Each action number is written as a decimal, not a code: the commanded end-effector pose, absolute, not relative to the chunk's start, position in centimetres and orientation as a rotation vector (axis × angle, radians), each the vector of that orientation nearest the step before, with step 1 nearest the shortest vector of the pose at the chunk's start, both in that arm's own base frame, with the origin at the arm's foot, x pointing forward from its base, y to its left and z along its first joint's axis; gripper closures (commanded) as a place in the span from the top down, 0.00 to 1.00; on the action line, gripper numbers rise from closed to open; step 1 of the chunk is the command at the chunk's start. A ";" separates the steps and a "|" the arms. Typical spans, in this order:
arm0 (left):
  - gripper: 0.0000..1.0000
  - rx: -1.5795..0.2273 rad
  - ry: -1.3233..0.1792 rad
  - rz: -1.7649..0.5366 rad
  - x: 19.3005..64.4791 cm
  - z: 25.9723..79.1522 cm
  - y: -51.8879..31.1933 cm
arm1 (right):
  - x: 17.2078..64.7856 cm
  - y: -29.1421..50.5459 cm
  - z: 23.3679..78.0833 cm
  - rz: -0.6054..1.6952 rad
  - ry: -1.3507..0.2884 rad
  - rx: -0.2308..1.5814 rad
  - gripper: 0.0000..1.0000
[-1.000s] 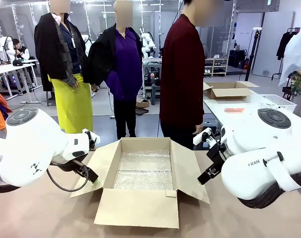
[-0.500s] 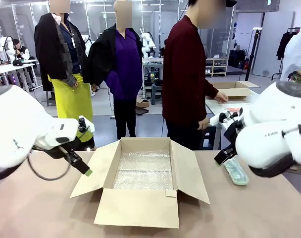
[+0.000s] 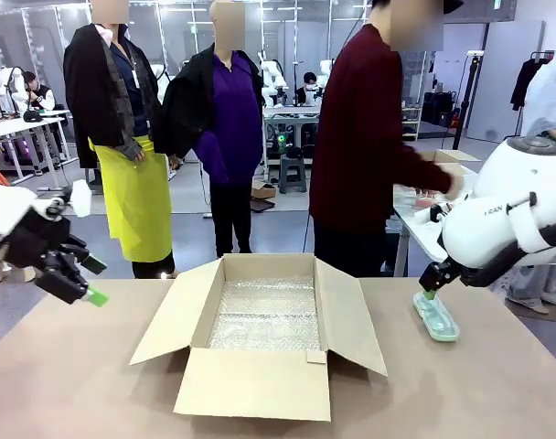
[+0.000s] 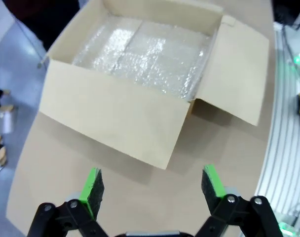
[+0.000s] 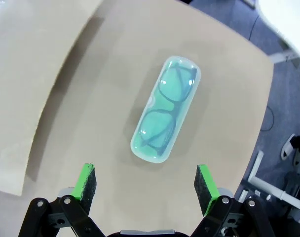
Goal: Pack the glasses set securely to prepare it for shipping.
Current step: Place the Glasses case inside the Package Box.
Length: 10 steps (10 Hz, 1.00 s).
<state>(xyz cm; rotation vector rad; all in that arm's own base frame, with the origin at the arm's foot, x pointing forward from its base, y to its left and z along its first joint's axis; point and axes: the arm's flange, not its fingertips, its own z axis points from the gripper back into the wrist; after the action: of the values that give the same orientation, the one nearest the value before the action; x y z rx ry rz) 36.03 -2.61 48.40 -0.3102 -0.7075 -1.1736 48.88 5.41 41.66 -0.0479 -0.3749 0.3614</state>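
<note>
Both tools gape wide, empty: right tool [image 5: 145, 181] hovers above the mint-green glasses case [image 5: 165, 109] on the surface [image 5: 229, 113]; left tool [image 4: 153, 185] faces the open cardboard box [image 4: 115, 116].

An open cardboard box [image 3: 255, 384] stands at the centre of the bench [image 3: 77, 384]. Its near, left and right flaps are folded outward. The left and right flaps slope downward and away from the opening. A sheet of clear bubble wrap [image 3: 264, 315] lines the box floor. The bench top is plain brown. A person [image 3: 365, 137] in a dark red top stands at the far side, right of the box, turned toward the right.
</note>
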 end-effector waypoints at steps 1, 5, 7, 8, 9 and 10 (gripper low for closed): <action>1.00 -0.397 -0.716 -1.158 34.2 45.4 -1.7 | 51.4 5.1 40.3 0.297 -0.303 -0.068 1.00; 1.00 -0.352 -0.729 -1.169 36.0 48.0 -1.5 | 54.1 4.0 36.2 0.240 -0.348 -0.092 1.00; 1.00 -0.352 -0.729 -1.169 36.0 48.0 -1.5 | 54.9 3.7 34.8 0.236 -0.341 -0.091 1.00; 1.00 -0.352 -0.729 -1.169 36.0 48.0 -1.5 | 54.0 3.1 35.9 0.255 -0.333 -0.069 1.00; 1.00 -0.352 -0.729 -1.169 36.0 48.0 -1.5 | 54.0 3.1 35.9 0.255 -0.333 -0.069 1.00; 1.00 -0.352 -0.729 -1.169 36.0 48.0 -1.5 | 54.0 3.1 35.9 0.255 -0.333 -0.069 1.00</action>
<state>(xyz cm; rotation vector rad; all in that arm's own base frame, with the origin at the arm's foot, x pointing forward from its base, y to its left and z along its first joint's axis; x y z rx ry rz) 35.89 -1.69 48.01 -0.3310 -0.7193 -1.1449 54.26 3.15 35.38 -0.0696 -0.3352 0.2575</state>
